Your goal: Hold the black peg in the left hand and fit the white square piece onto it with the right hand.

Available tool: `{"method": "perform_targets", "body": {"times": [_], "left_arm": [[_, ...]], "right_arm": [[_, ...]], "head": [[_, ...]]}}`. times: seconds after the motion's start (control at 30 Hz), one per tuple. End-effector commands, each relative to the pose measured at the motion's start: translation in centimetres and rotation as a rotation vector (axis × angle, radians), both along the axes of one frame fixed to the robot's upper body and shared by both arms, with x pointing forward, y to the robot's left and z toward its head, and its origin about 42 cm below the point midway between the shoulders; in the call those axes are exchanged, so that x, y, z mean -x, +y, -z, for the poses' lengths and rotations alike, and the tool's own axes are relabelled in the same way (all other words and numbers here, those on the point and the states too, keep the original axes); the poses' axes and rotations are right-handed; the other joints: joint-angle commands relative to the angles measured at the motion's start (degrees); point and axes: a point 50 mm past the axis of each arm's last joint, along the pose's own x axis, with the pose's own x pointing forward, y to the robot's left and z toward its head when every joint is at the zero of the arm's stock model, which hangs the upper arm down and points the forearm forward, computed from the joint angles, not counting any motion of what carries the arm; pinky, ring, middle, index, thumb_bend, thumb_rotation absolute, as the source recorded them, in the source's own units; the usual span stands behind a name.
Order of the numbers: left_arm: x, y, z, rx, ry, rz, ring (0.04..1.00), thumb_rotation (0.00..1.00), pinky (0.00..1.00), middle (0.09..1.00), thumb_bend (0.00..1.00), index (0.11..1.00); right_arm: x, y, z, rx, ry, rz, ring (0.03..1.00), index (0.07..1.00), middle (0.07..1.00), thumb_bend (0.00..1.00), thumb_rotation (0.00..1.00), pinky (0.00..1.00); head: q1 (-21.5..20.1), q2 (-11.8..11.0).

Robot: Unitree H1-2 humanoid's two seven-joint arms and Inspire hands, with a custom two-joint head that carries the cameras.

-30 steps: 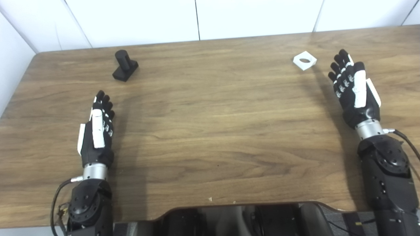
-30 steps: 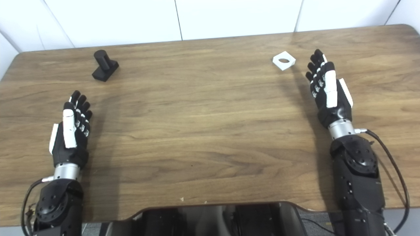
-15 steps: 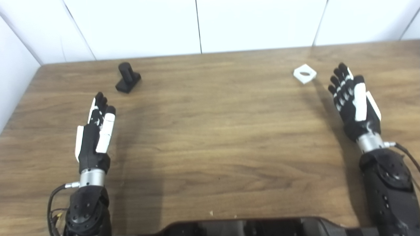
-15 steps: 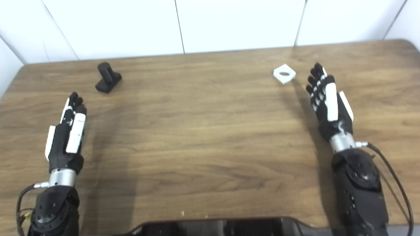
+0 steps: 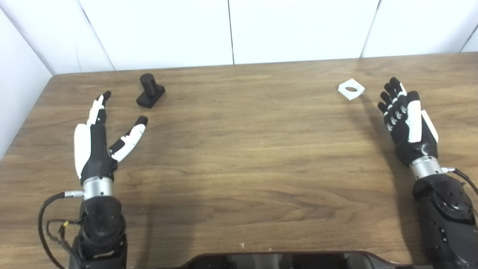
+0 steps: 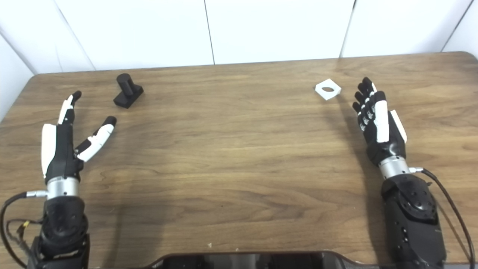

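Setting: robotics lab or test station (not a home or a kitchen). Evidence as follows. Table [image 5: 239, 157]: wood-grain laminate top with rounded far corners, bare but for two small test parts. Walls: plain white panels [image 5: 298, 30] with narrow vertical seams, set close behind the table's far edge and along its left edge, forming an enclosed bay. Test parts: one black peg [image 5: 150, 90] on a block base near the far left corner; one white square piece [image 5: 351, 89] with a round hole toward the far right. Fixtures: exposed cabling [image 5: 52, 224] at the near left edge; dark machine housing [image 5: 276, 260] at the near edge.
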Motion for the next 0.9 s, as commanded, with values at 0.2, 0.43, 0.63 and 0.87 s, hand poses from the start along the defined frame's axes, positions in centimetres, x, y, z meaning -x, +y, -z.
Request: {"method": "perform_targets", "body": {"times": [0.2,0.43,0.63,0.87], "left_arm": [[-3.6,1.1,-1.8,-0.255,0.021,-0.120,1.000,0.37,1.00,1.000,0.75,0.817],[-6.3,1.7,-1.7,-0.351,0.072,-0.142,1.000,0.41,1.00,1.000,0.78,0.799],[-8.6,2.2,-1.7,-0.385,0.099,-0.141,1.000,0.43,1.00,1.000,0.79,0.797],[-10.7,2.5,-1.8,-0.404,0.129,-0.138,1.000,0.44,1.00,1.000,0.81,0.796]], "right_arm": [[0.8,0.5,1.8,-0.014,0.030,-0.003,1.000,1.000,1.000,0.59,1.00,1.00],[1.0,0.5,2.0,-0.009,0.033,0.001,1.000,1.000,1.000,0.59,1.00,1.00],[1.1,0.7,2.3,-0.025,0.037,0.000,1.000,1.000,1.000,0.60,1.00,1.00],[1.5,0.9,2.7,-0.033,0.043,0.006,1.000,1.000,1.000,0.59,1.00,1.00]], "head": [[0.07,-0.40],[0.14,-0.72],[0.18,-1.25],[0.28,-2.11]]}}
